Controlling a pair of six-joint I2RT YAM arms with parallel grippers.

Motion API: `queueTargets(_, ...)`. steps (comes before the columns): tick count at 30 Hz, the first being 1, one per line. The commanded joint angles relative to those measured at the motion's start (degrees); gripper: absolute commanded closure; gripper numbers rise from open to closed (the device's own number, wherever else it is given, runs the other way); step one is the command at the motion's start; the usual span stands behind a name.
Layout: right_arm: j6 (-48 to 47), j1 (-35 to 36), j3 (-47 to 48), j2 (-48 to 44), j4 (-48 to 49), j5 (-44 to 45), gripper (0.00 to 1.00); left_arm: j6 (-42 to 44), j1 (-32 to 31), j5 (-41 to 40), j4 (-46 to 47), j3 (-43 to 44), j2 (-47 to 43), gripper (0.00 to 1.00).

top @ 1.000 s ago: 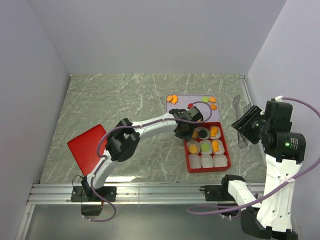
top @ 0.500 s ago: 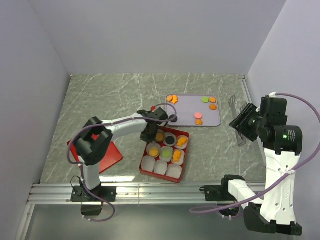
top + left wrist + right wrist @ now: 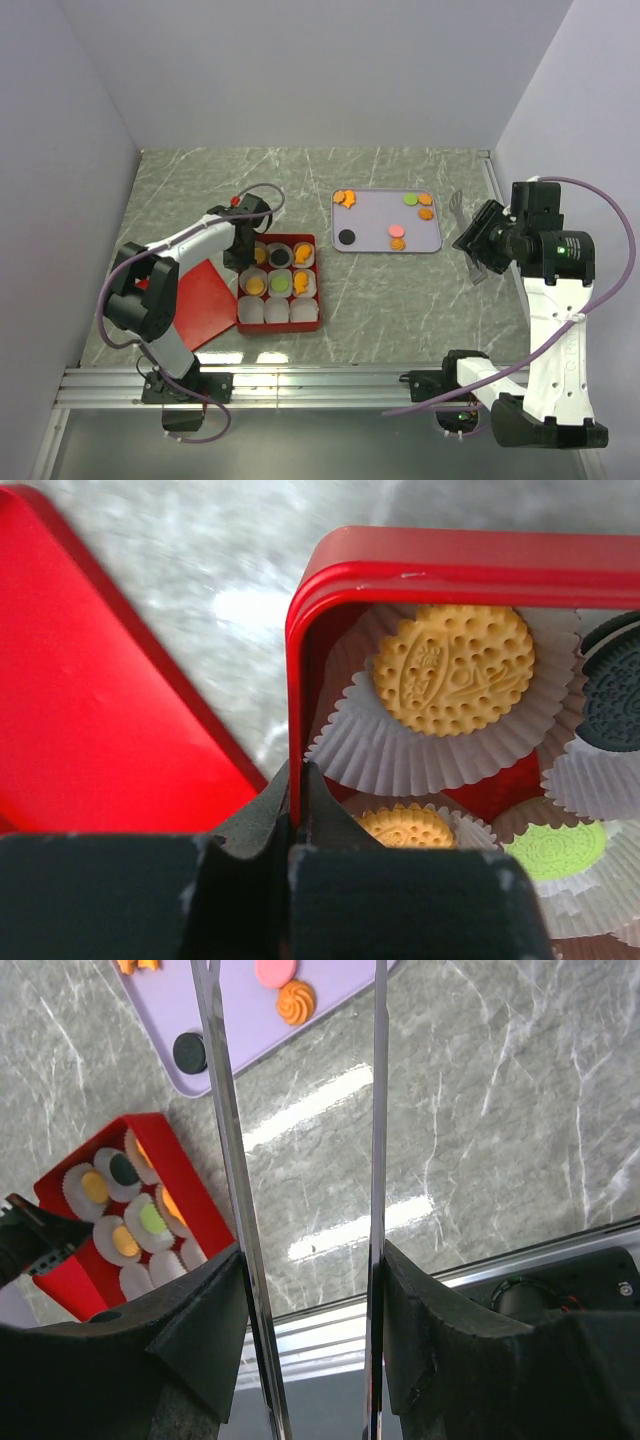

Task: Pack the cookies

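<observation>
The red box (image 3: 279, 326) holds white paper cups, several with cookies (image 3: 281, 284) in orange, green and black. My left gripper (image 3: 243, 258) is shut on the box's left wall, which shows between the pads in the left wrist view (image 3: 297, 780), next to a yellow-orange cookie (image 3: 450, 668). More cookies (image 3: 397, 243) lie on the purple tray (image 3: 375, 215): orange, green, pink and one black (image 3: 347, 237). My right gripper (image 3: 490, 245) is part open around metal tongs (image 3: 225, 1110), held above the table right of the tray.
The red square lid (image 3: 205, 300) lies flat just left of the box, touching or nearly touching it; it also shows in the left wrist view (image 3: 90, 710). The aluminium rail runs along the table's near edge. Walls close in the left, back and right sides.
My left gripper has dragged the red box from just below the purple tray leftward across the table, to beside the red lid. The right arm with the tongs has shifted slightly.
</observation>
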Motion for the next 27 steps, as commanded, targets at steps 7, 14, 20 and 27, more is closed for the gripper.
queueTargets(7,-0.57,0.59,0.62,0.54,3.31,-0.91,0.44,2.45,5.32,-0.04,3.46,8.13,8.51,1.00)
queueTargets(14,-1.19,0.50,0.53,1.42,4.01,-0.91,0.44,1.13,6.46,1.89,2.06,22.71,17.93,1.00)
queueTargets(20,-1.45,0.50,-1.93,2.56,5.94,-3.28,0.46,0.17,6.82,4.96,1.79,31.08,24.09,0.98)
queueTargets(27,1.00,5.22,-6.06,4.93,11.21,-5.66,0.47,0.61,7.17,6.64,3.20,30.30,22.60,0.54)
